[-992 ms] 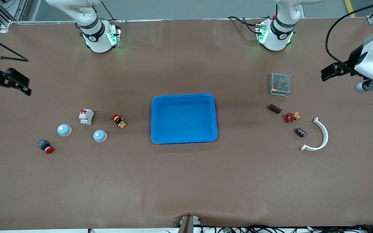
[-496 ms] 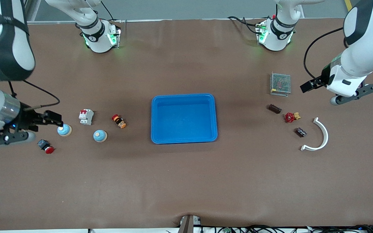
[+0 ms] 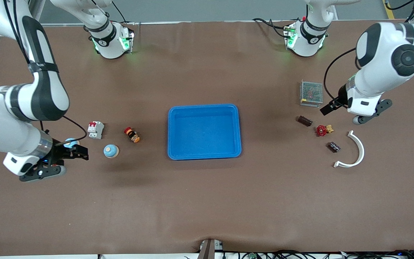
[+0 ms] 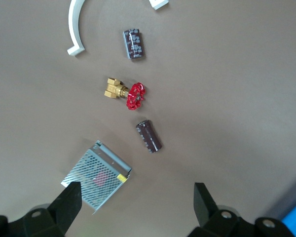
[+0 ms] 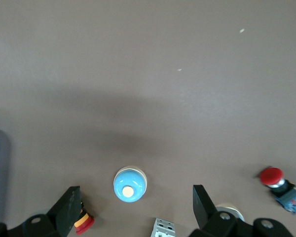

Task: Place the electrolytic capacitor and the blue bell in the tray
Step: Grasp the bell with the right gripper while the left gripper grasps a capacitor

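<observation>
Right gripper (image 3: 79,154) wide by two blue bells (image 3: 111,151); left gripper (image 3: 327,108) wide over capacitors (image 3: 304,121), either could grab wrong

circuit breaker (image 3: 95,130), red valve (image 3: 321,130), mesh box (image 3: 311,93), white arc (image 3: 357,149)

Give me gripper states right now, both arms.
Left gripper: open, holding nothing, over the table by the metal mesh box.
Right gripper: open, holding nothing, over a blue bell.
</observation>
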`<state>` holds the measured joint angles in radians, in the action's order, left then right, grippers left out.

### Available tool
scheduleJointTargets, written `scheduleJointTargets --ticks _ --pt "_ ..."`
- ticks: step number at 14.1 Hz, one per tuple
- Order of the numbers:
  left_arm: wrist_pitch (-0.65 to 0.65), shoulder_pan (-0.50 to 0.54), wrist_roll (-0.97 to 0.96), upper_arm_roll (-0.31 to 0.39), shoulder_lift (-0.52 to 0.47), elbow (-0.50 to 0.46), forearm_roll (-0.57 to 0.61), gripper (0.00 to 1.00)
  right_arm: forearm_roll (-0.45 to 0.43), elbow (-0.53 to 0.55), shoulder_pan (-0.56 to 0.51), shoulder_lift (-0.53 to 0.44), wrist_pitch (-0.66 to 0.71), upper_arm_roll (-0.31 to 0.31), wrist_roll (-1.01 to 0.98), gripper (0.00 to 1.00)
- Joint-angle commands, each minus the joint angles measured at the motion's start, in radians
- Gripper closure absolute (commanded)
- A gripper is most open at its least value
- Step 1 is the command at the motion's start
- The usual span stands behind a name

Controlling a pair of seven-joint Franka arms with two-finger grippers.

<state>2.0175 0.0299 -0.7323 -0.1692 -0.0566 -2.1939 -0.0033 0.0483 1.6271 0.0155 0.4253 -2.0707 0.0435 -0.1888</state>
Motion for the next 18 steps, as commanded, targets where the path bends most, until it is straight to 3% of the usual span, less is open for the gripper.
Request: scheduleJointTargets --ticks 1,4,9,11,13,18 --pt "0.108 0.004 -0.1 -0.013 0.003 -0.085 -0.02 0.0 -0.001 0.039 0.018 0.019 -0.017 -0.005 -0.015 0.0" --pt "0.168 0.004 -0.209 -0.035 0.059 -0.107 -0.02 0.0 -0.001 0.155 0.014 0.016 -0.153 -0.005 -0.064 0.0" --pt "0.377 0.004 -0.35 -0.046 0.155 -0.176 -0.018 0.01 -0.001 0.304 0.003 0.018 -0.365 -0.005 -0.193 0.0" --pt "0.437 0.004 -0.384 -0.046 0.193 -0.19 -0.011 0.08 -0.001 0.359 0.006 0.019 -0.443 -0.007 -0.195 0.0" --pt "0.452 0.004 -0.407 -0.046 0.221 -0.191 -0.009 0.24 -0.002 0.384 0.009 0.02 -0.451 -0.005 -0.195 0.0" --pt "0.5 0.01 -0.427 -0.041 0.271 -0.21 -0.006 0.28 -0.001 0.428 0.03 0.019 -0.486 -0.005 -0.192 0.0"
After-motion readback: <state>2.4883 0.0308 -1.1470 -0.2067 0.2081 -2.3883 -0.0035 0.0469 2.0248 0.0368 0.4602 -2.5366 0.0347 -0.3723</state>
